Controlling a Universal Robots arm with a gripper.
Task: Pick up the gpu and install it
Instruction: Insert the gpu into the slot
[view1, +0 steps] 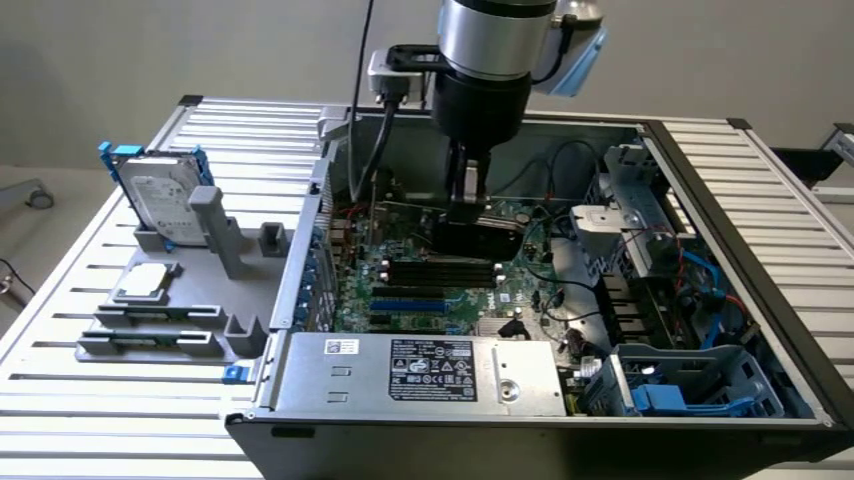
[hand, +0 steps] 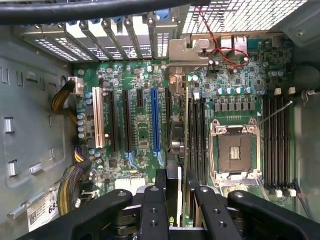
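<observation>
While the fingers (hand: 161, 187) clamp the thin, rectangular, black-shrouded gpu (view1: 483, 243) by its flat faces, it looks light, stiff, fragile; avoid connector edge.

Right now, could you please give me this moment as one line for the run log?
gripper: shut on graphics card | place: over motherboard, inside computer case | seating: cannot tell

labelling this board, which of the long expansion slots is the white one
The white slot is the outermost in the row, beside the yellow cables and farthest from the gpu in the claw; the others are black or blue.
</observation>
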